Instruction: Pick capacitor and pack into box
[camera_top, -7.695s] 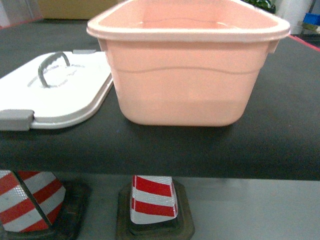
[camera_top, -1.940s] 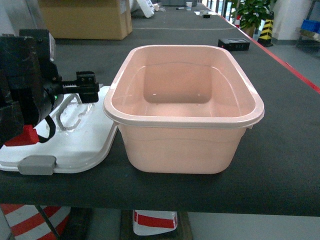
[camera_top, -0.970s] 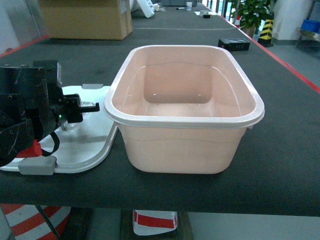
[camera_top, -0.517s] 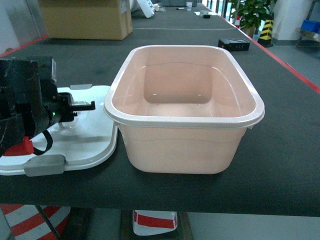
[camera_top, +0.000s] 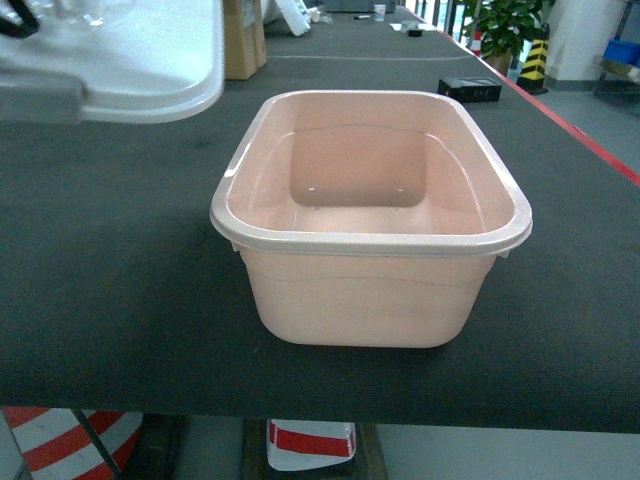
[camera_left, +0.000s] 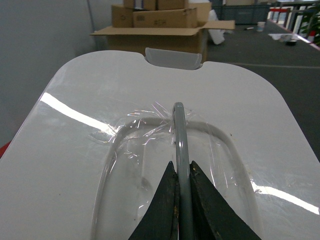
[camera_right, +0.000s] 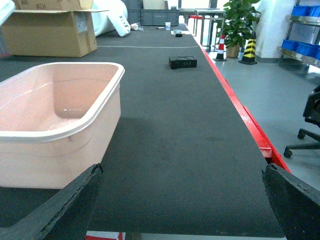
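Dark worktop carries the pink box at centre, open and upright, nothing visible inside. White lid hangs off the worktop at 10 o'clock from the box, its grey handle clamped between the left tool fingers. Right tool fingers spread wide, holding nothing, beside the box's 3 o'clock side.

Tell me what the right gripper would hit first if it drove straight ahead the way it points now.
Probably nothing soon. The right gripper, jaws spread wide, points along bare black table. The pink box sits off to its left, out of that line. Far ahead, a small black object lies near the path, though depth is unclear.
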